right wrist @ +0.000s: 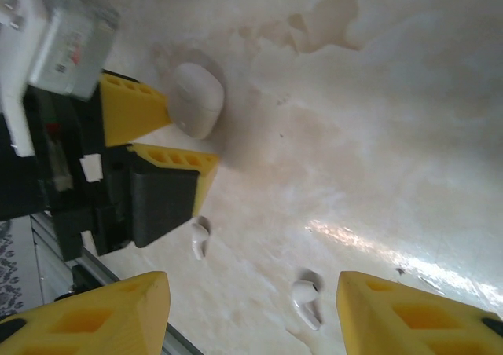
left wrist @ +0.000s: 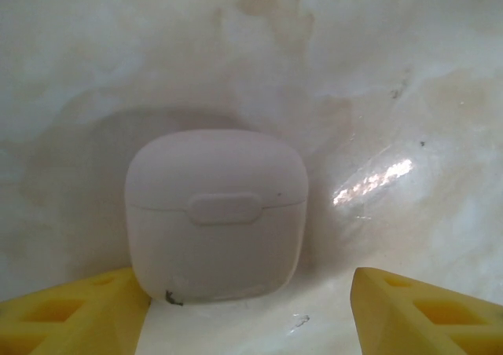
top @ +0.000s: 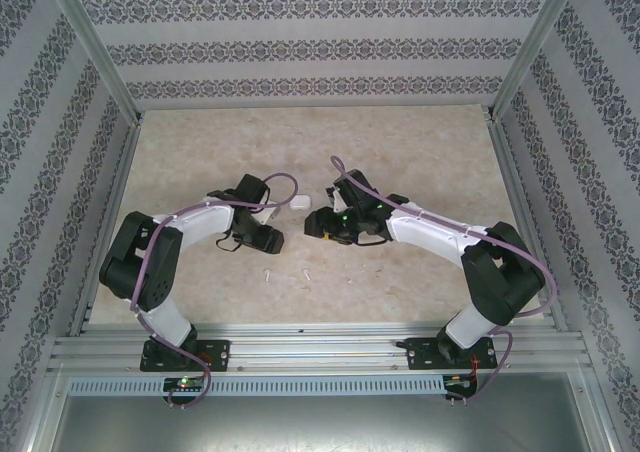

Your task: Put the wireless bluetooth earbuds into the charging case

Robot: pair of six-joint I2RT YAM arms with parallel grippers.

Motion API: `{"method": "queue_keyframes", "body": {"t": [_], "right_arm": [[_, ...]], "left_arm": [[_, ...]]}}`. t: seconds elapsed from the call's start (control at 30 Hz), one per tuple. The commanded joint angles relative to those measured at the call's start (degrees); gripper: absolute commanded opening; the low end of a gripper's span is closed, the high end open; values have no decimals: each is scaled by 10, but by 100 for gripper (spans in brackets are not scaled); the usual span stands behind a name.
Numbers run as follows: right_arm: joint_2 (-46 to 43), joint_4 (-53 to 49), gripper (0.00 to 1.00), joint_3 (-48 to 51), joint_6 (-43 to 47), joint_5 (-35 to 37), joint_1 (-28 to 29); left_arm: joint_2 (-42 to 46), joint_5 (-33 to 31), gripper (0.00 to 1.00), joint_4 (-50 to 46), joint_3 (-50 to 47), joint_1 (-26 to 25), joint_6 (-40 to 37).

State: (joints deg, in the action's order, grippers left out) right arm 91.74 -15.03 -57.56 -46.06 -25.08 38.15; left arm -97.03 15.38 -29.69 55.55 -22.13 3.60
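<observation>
On the marbled table (top: 420, 152), the open, empty left gripper (left wrist: 245, 296) brackets the smooth, probably slippery charging case (left wrist: 216, 214), best pinched across its sides; the right gripper (right wrist: 251, 296) gapes empty near tiny earbuds (right wrist: 306, 301).

Bare tabletop (top: 400, 142) free at the far side; white case (left wrist: 214, 214) and two loose earbuds (right wrist: 306, 301) cluttering the middle
</observation>
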Motion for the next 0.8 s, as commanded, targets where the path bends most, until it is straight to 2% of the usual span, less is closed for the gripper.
{"method": "queue_keyframes", "body": {"t": [0.0, 0.33, 0.77], "right_arm": [[-17, 3, 58, 5, -4, 2, 8], [-12, -1, 58, -2, -1, 3, 6], [-9, 32, 58, 15, -29, -9, 4]], "left_arm": [[-20, -10, 69, 9, 17, -11, -12], [-23, -37, 59, 22, 16, -17, -10], [7, -28, 48, 40, -4, -17, -14]]}}
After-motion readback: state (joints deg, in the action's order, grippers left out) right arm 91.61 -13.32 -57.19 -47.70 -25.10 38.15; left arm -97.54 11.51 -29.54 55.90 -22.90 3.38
